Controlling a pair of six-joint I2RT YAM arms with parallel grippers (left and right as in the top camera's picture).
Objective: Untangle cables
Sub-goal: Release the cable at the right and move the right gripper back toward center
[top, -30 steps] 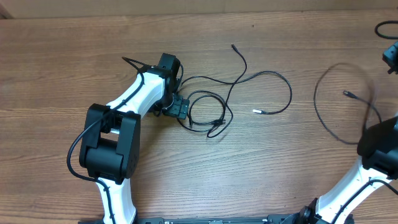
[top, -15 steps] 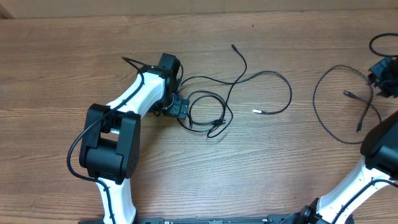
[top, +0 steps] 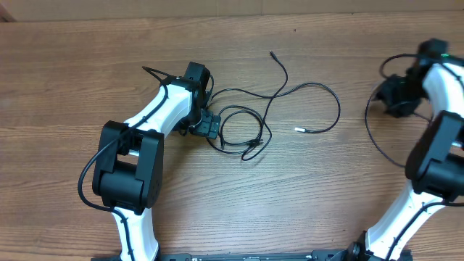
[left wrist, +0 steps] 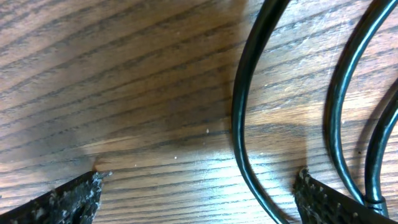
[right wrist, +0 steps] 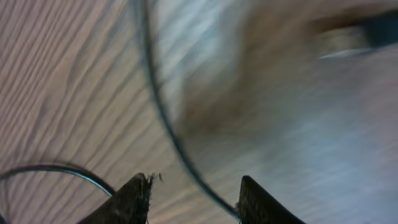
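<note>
My right arm (top: 441,83) has swung in over the loose cable (top: 370,134), right jaws parted astride it, though that view is blurred. My left jaws stay parted astride a strand at the tangle (top: 250,142) mid-worktop (top: 326,203). One cable looks freed already.

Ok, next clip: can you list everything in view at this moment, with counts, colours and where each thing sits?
Tangled cables: count hard to tell, black, mid-table, knotted beside the left gripper; loose ends trail up and to the right, one with a pale plug.
Separate cable: one, black, a loop at the right of the table, partly under the right arm.
Table: one, brown wood grain, beneath everything.
Left arm: white and black; left gripper open, a strand between the jaws.
Right arm: white and black; right gripper open around a strand, wrist view blurred.
</note>
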